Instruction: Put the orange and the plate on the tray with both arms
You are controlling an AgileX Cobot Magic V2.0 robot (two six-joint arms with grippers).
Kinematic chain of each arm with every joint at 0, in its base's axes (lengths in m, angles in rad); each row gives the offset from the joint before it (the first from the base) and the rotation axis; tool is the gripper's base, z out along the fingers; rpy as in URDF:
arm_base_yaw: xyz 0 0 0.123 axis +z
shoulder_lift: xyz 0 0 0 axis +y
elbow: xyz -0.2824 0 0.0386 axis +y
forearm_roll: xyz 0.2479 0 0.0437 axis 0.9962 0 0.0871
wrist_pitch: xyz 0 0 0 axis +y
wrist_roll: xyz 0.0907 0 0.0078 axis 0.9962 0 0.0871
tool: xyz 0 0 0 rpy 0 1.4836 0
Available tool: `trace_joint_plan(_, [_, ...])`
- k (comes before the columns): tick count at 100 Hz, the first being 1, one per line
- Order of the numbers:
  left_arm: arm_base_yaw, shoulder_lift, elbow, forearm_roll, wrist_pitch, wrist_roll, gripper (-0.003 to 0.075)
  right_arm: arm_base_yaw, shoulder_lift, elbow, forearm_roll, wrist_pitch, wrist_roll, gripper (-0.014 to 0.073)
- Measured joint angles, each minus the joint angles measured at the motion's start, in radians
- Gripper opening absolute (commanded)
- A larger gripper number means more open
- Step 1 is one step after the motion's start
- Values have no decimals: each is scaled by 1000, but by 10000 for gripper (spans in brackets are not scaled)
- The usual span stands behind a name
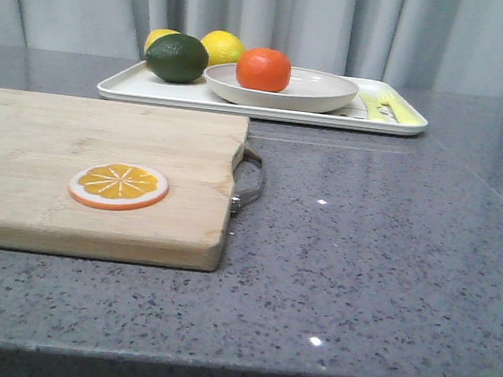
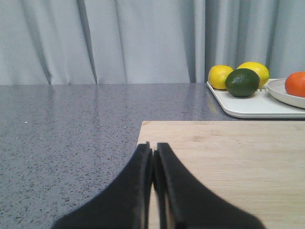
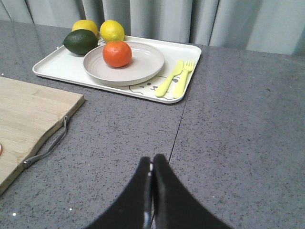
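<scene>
At the far side of the speckled grey stone worktop lies the flat rectangular cream-white tray, and on it sits the large round off-white plate with the whole bright-orange orange resting inside it. Behind the plate, also on the tray, are a dark green lime and two yellow lemons; pale yellow plastic cutlery lies beside the plate over the bear drawing. Nearer, a pale wooden cutting board carries a flat orange slice disc. The left claw is pressed together over the board, holding nothing. The right claw is likewise pressed together above bare worktop.
</scene>
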Motion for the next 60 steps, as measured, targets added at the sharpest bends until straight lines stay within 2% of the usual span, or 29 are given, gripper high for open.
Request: trace_joint_plan(60, [9, 0, 0, 0, 0, 0, -20, 0, 0, 0, 0, 0, 0, -76])
